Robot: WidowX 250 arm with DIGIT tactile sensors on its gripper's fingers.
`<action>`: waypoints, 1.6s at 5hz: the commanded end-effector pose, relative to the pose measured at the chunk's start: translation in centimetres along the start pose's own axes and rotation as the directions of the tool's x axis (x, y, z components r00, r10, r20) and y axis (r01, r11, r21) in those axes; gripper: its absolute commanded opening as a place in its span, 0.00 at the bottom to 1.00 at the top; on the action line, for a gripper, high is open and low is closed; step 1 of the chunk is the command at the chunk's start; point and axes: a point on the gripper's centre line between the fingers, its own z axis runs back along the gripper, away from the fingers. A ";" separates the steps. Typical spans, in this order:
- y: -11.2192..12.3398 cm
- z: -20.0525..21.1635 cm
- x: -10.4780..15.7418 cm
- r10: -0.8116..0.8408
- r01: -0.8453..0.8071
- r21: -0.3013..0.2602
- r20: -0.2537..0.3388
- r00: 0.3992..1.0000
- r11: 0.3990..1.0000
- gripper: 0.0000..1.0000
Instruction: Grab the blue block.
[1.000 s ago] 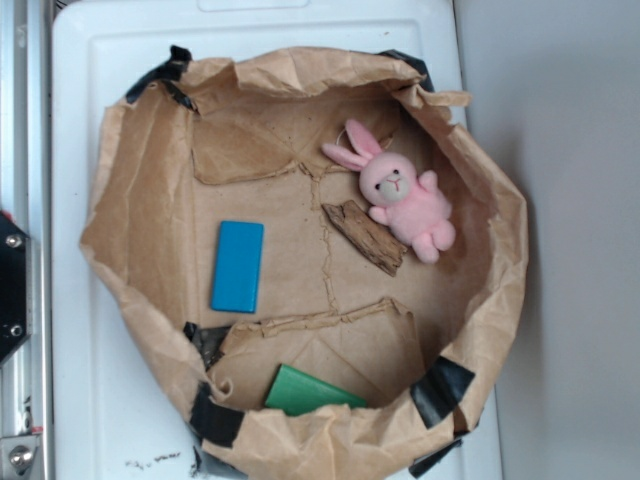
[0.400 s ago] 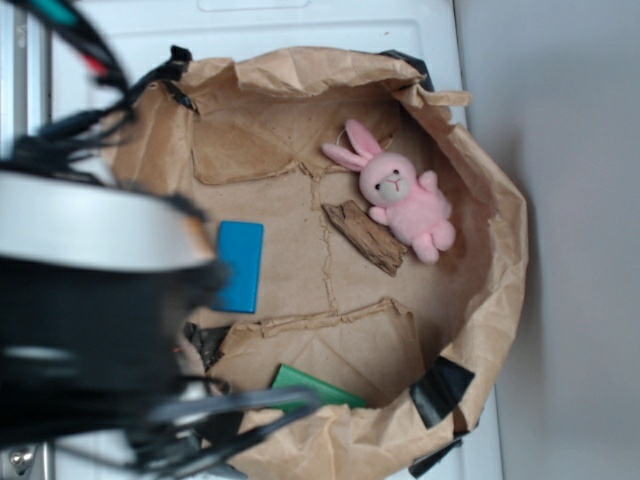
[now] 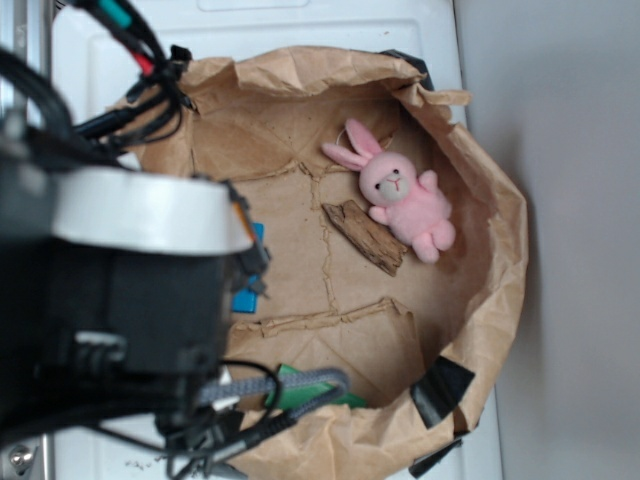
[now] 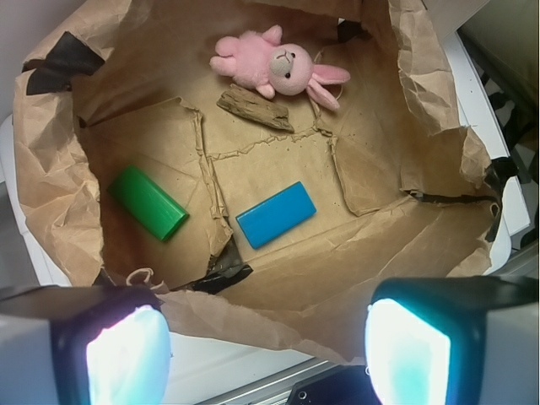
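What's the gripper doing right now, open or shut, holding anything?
Gripper: open, jaws wide apart and empty, above the bag's near edge; blue block lies untouched on the bag floor.

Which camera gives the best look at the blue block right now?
The wrist view. There the blue block lies whole and unobstructed on the floor of the paper bag, near the middle of the frame. In the exterior view the arm covers most of it; only a small blue patch shows.

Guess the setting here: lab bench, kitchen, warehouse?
Likely a lab test rig: a torn brown paper bag taped open on a white plastic surface, holding staged props such as a blue block, green block and pink plush bunny.
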 end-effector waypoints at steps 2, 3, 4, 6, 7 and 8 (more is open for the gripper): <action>-1.1 -2.4 4.2 0.229 -0.228 -0.029 0.036 0.973 0.973 1.00; -0.3 -3.9 4.6 0.306 -0.303 -0.060 0.050 0.951 0.951 1.00; 1.6 -7.3 6.8 0.386 -0.378 -0.086 0.098 0.917 0.922 1.00; 3.3 -10.8 8.6 0.362 -0.358 -0.050 0.156 0.919 0.932 1.00; 3.3 -10.8 8.6 0.362 -0.358 -0.050 0.156 0.919 0.932 1.00; 3.3 -10.8 8.6 0.362 -0.358 -0.050 0.156 0.919 0.932 1.00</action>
